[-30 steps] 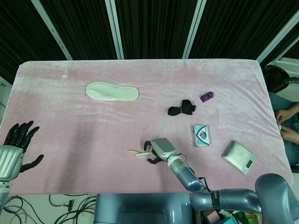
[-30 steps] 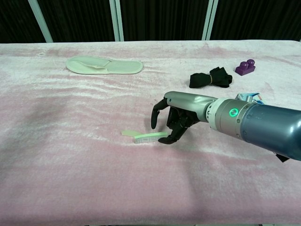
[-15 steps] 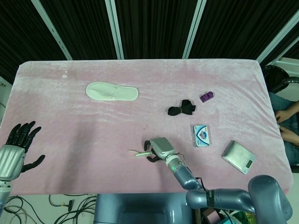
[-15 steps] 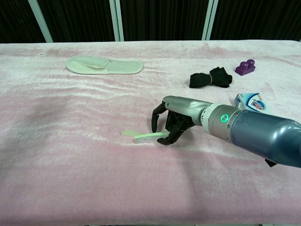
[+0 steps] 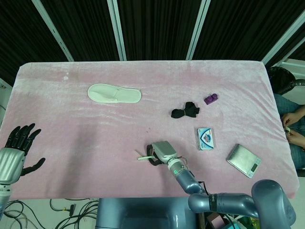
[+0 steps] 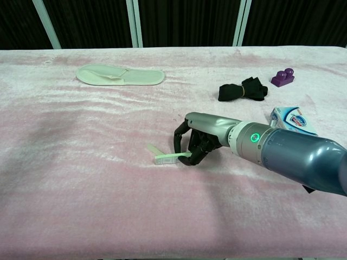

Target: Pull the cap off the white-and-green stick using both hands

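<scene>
Near the front middle of the pink velvety cloth-covered surface (image 5: 71,129) lies the slim white-and-green stick (image 6: 172,157), flat on the cloth with its pale green end angled away. The right hand (image 6: 191,143), dark-fingered on a silver and blue-grey arm, is set down over the stick's right end; its fingers (image 6: 177,138) curl around that end and a fingertip touches the stick, though from where I stand I cannot tell whether it truly grips it or only rests against it. In the head view the same hand (image 5: 159,153) sits just beside the stick (image 5: 142,156).

The left hand (image 5: 19,148) hovers over the surface near its left edge, well apart from the stick, its black fingers spread wide and holding nothing.

Further back lie a white flat slipper (image 5: 114,94), a black bundled sock (image 5: 185,111) and a small purple plastic block (image 5: 211,99). To the right are a blue-and-white packet (image 5: 206,138) and a small grey digital scale (image 5: 243,160).
</scene>
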You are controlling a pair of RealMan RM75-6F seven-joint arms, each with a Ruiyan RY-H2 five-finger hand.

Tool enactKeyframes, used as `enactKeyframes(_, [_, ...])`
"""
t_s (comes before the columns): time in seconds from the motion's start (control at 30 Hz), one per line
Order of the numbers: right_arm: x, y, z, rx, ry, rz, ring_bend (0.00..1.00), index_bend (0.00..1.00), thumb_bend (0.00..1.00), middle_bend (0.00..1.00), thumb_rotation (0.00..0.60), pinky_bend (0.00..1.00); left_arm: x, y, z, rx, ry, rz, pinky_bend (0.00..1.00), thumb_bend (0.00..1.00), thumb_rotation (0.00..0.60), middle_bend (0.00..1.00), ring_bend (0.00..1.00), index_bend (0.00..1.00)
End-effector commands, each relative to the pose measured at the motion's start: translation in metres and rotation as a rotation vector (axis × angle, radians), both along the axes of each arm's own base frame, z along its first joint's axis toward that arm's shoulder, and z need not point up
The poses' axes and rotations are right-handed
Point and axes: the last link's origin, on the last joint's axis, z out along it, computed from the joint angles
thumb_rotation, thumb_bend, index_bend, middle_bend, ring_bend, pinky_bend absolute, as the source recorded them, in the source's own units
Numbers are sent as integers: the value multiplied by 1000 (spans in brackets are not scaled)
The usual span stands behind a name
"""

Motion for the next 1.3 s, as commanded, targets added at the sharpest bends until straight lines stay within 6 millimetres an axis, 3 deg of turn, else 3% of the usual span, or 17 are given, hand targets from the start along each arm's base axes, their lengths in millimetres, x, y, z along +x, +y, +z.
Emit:
enactKeyframes(0.03, [0, 0, -1, 1, -3, 1, 913, 565, 410, 958, 600, 1000, 0, 0, 0, 0, -1, 1, 0, 216, 600, 18, 0, 101])
enactKeyframes(0.23, [2, 0, 2, 1, -19, 3, 913, 585, 443, 958, 600, 1000, 1, 0, 0, -2, -1, -3, 0, 216, 600, 18, 0, 101])
enactKeyframes(0.47, [0, -11, 36, -58, -36, 29, 913, 597, 437, 958, 600, 1000, 11, 2, -6, -70, -31, -74, 0, 216, 600, 18, 0, 102])
enactKeyframes(0.63, [0, -17, 67, -88, -11, 70, 913, 597, 425, 958, 600, 1000, 40, 30, -8, -147, -55, -191, 0, 216, 600, 18, 0, 108])
enactKeyframes(0.87, [16, -17, 95, -118, -31, 120, 913, 597, 419, 958, 600, 1000, 97, 71, -25, -357, -67, -252, 0, 217, 600, 25, 0, 156])
enactKeyframes(1.07, [27, -15, 110, -121, -39, 152, 912, 597, 419, 958, 600, 1000, 132, 103, -38, -475, -67, -230, 0, 223, 600, 39, 0, 181])
enactKeyframes(1.3, [35, -15, 117, -107, -43, 160, 911, 597, 419, 957, 600, 1000, 158, 123, -58, -544, -82, -220, 0, 256, 600, 61, 0, 225])
